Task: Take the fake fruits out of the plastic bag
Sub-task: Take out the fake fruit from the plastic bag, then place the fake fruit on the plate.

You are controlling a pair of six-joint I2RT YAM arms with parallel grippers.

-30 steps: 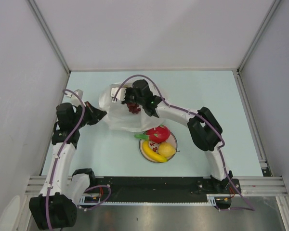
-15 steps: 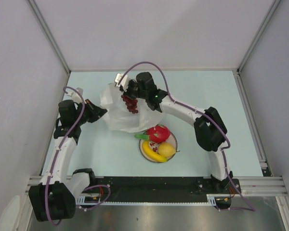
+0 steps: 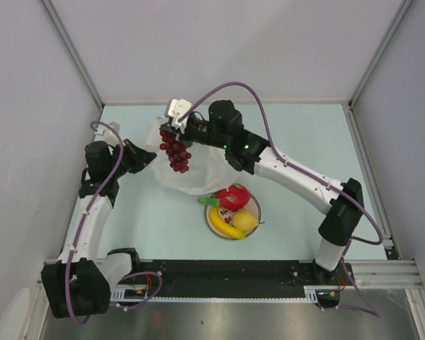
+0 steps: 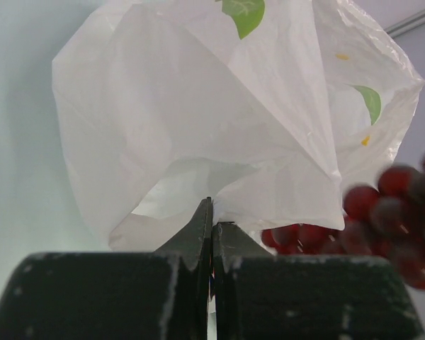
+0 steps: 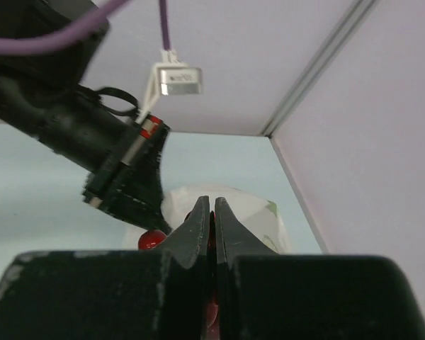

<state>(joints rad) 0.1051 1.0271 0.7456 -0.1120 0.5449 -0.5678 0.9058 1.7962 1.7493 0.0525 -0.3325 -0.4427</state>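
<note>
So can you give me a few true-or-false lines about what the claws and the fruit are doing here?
1. The right claw holds the grapes up over the bag. True.
2. The banana is inside the bag. False: it lies on the plate with the lemon and the red fruit.
3. The left claw is shut on the bag's plastic. True.
4. The grapes are green. False: they are dark red.

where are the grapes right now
In the top view, left of centre, the grapes hang from the right end effector above the plastic bag, beyond the plate.
</note>
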